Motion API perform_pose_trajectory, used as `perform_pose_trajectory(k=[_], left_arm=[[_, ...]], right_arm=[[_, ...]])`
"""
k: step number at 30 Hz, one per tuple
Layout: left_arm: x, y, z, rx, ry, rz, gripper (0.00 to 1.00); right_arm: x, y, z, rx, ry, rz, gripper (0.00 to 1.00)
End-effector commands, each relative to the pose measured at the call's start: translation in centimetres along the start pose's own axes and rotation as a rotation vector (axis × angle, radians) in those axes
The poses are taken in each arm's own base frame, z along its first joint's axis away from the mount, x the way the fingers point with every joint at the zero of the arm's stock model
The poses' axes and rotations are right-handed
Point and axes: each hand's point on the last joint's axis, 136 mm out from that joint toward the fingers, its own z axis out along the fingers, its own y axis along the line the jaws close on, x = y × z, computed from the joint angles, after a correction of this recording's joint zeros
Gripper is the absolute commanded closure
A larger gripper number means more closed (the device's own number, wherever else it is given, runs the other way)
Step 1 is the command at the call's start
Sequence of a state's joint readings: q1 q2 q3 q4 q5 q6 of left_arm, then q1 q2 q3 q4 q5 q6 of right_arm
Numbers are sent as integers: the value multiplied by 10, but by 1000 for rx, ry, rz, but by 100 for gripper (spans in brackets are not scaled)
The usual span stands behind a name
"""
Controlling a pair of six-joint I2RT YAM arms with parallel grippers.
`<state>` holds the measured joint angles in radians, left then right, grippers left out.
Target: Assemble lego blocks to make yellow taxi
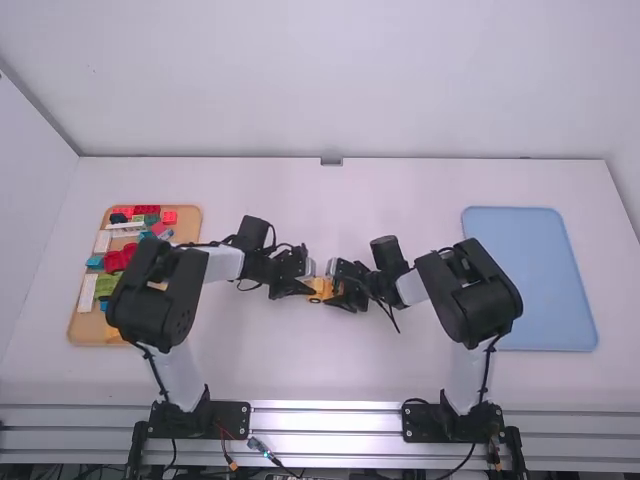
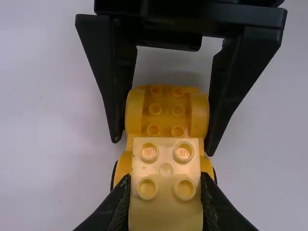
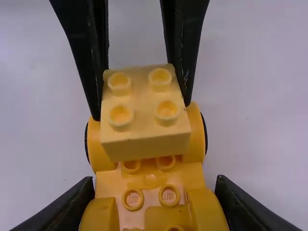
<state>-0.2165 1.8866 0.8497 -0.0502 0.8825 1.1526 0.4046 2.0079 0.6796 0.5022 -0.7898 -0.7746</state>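
Assembly: A small taxi build in yellow plastic comes together at the middle of the white counter [image 1: 320, 370], two robot arms meeting over it from either side.
Left claw: The black two-finger claw of the left arm [image 1: 309, 285] is closed on a pale yellow, square-topped plastic block with four round studs [image 2: 166, 168], one finger pressed to each side.
Right claw: The black two-finger claw of the right arm [image 1: 338, 289] grips the deeper yellow, studded plastic car base [image 3: 150, 181] by its rounded fenders, one finger on each flank.
Block: Studs up, it is over the end of the car base farther from the right claw, between the rounded yellow sides there. Whether it is pressed fully home cannot be told.
Wheels: A thin black tyre [image 3: 205, 132] edges the rounded side at the block's end, with a matching dark rim opposite.
Parts tray: At the left of the counter, partly beneath the left arm, a tan rectangular tray [image 1: 83, 328] carries loose plastic pieces, among them red blocks [image 1: 118, 260], long white blocks [image 1: 88, 293] and green blocks [image 1: 108, 285].
Blue tray: A pale blue rectangular tray with rounded corners [image 1: 535, 280] lies at the right, well apart from the build.
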Motion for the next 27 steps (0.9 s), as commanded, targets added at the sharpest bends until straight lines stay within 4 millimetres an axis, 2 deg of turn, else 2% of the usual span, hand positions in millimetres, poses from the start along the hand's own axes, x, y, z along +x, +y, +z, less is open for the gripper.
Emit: perform_pose_trajectory(k=[1, 7, 14, 18, 27], left_arm=[[1, -11, 7, 19, 36, 34, 98], [10, -5, 12, -21, 119, 2, 99], [8, 5, 0, -47, 125, -66, 98], [0, 1, -5, -36, 126, -24, 98], [5, -2, -5, -39, 145, -31, 98]], right_arm=[[7, 0, -2, 14, 28, 22, 39], [6, 2, -1, 10, 28, 19, 38], [8, -1, -3, 17, 29, 26, 39], [8, 0, -2, 16, 29, 23, 39], [7, 0, -2, 15, 29, 24, 38]])
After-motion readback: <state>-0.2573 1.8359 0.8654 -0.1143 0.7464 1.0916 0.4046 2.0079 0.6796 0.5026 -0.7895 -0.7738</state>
